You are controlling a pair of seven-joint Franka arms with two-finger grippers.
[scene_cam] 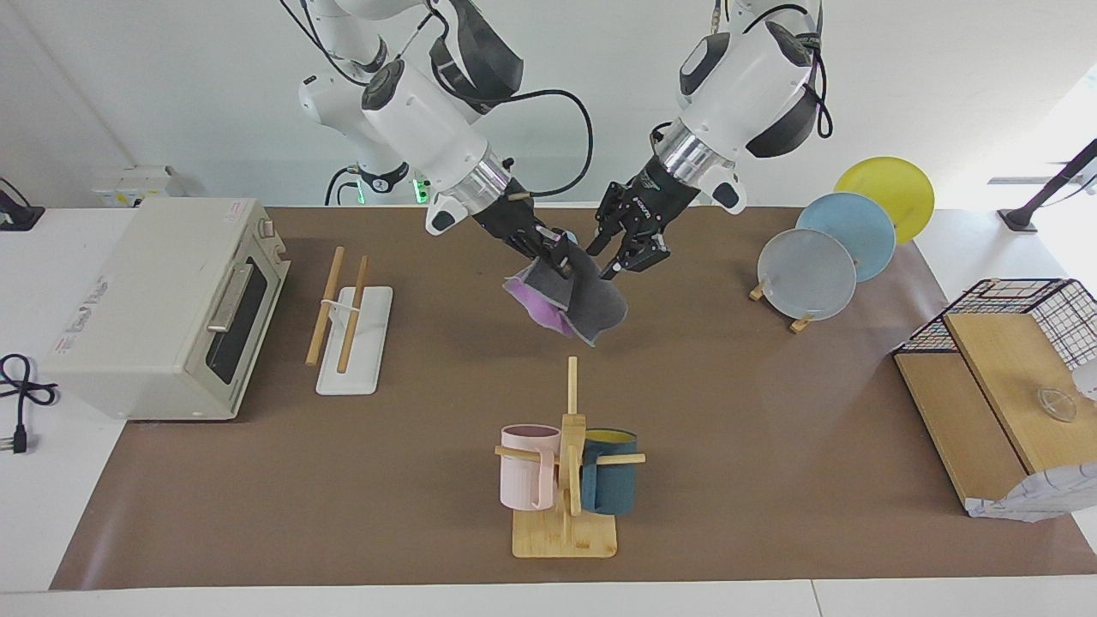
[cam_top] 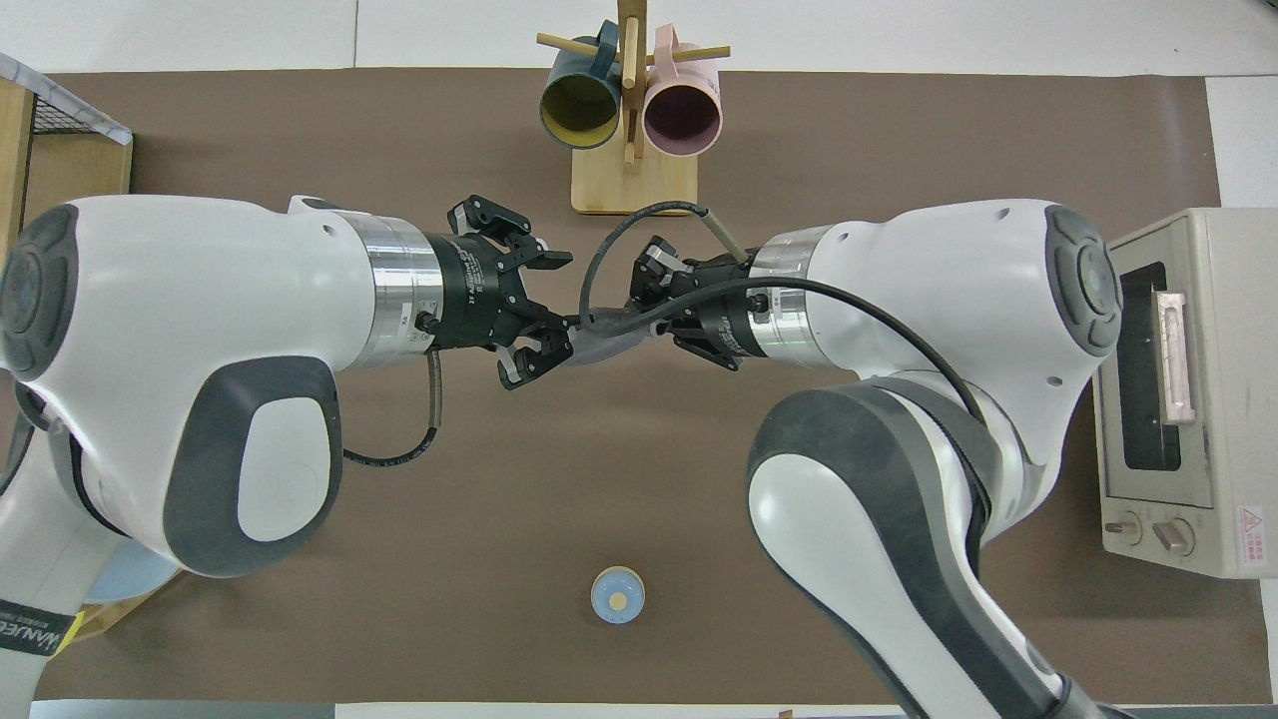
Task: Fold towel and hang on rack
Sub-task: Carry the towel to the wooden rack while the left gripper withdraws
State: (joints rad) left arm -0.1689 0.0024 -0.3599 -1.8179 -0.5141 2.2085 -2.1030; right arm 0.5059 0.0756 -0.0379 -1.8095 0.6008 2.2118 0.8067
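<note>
Both end effectors meet over mid-table — the left end effector (cam_top: 547, 310) spread open, the right end effector (cam_top: 644, 310) on the grey towel (cam_top: 599, 348); mugs (cam_top: 631, 110) hang farther out.

Mug tree: light wooden stand (scene_cam: 566, 480) carrying pink mug (scene_cam: 528, 478) and teal mug (scene_cam: 609, 482)
Oven: cream toaster oven (scene_cam: 163, 307), right arm's end
Plates: grey (scene_cam: 806, 274), blue (scene_cam: 846, 235), yellow (scene_cam: 890, 187) round plates, left arm's end
Crate: black wire basket (scene_cam: 1025, 310) beside wooden boards (scene_cam: 986, 411)

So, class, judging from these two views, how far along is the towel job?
Done: the towel hangs doubled in the air, grey face out, purple showing. In hand: the right gripper holds it alone; the left gripper is open beside it. Left: the rack beside the toaster oven is bare, so carrying and hanging remain.
</note>
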